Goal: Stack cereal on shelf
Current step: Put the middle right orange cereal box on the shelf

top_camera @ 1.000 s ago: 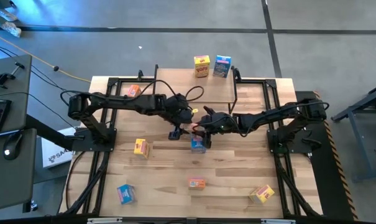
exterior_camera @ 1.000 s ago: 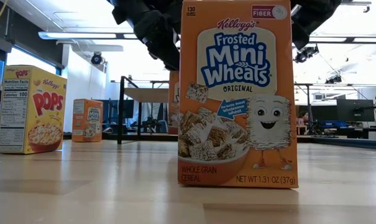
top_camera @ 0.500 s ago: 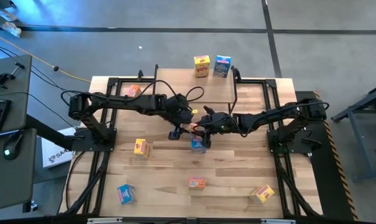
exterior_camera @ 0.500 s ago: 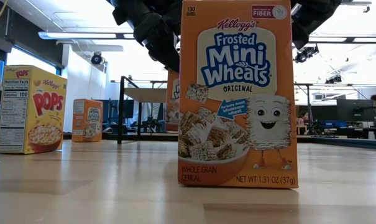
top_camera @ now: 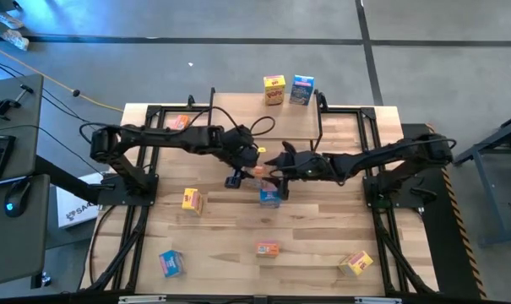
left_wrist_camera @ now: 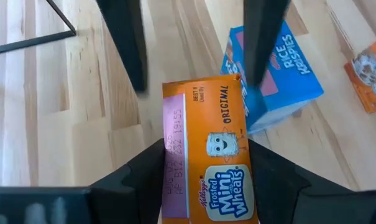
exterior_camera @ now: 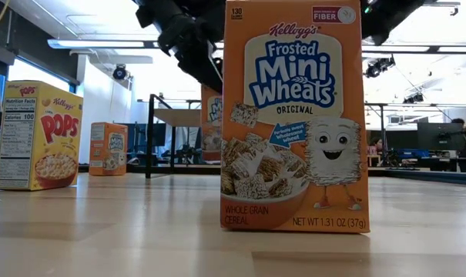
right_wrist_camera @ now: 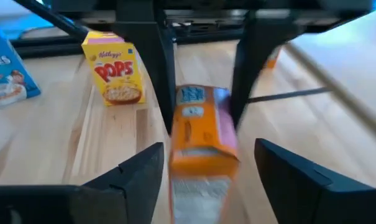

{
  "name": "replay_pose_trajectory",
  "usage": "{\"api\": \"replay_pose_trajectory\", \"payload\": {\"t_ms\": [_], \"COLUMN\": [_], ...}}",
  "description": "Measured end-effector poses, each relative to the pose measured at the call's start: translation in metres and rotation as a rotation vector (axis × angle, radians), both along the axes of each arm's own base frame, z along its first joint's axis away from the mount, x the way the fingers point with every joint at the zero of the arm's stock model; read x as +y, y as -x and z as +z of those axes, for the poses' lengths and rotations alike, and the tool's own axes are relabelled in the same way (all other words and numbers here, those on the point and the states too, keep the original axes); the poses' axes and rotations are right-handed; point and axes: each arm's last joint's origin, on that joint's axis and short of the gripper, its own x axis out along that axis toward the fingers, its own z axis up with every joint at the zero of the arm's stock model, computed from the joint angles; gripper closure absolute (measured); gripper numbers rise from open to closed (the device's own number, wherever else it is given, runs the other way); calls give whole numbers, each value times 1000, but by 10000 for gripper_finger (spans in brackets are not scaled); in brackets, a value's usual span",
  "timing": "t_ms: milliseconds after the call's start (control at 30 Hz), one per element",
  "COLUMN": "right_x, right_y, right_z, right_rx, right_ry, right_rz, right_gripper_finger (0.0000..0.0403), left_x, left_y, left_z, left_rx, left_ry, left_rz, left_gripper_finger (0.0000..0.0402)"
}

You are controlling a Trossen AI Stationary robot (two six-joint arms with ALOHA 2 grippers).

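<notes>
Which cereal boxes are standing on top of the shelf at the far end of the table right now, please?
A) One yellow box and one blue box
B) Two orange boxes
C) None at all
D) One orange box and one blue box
A: in the high view a yellow box and a blue box stand side by side on the shelf, and no other box is on it.

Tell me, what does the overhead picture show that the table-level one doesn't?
Only overhead: the shelf carrying two boxes, and both arms meeting mid-table. Only table-level: the printed front of the near orange box, with the room's ceiling lights behind. Both: that near box, and the raised orange box between the arms.
</notes>
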Motion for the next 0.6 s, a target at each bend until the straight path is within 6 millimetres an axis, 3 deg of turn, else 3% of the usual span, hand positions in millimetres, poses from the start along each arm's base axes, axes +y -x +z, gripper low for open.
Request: {"api": "replay_pose_trajectory", "payload": {"t_ms": [167,300,600], "right_x": [7,10,11], "right_y": [21,40,53], "right_z": [26,45,54], "right_rx": [-6,-19,-11], "right_ry": [92,106,90], "right_rz": [-45,-67,-18], "right_gripper_finger": [158,163,194], "left_x": [5,18,80], "left_y": [17,31,54], "left_z": [26,59,130], "left_rx": [-18,-27,-71], "left_ry": [-24,-114,-244], "left_rz": [12,73,292], "left_gripper_finger": [220,220,220]}}
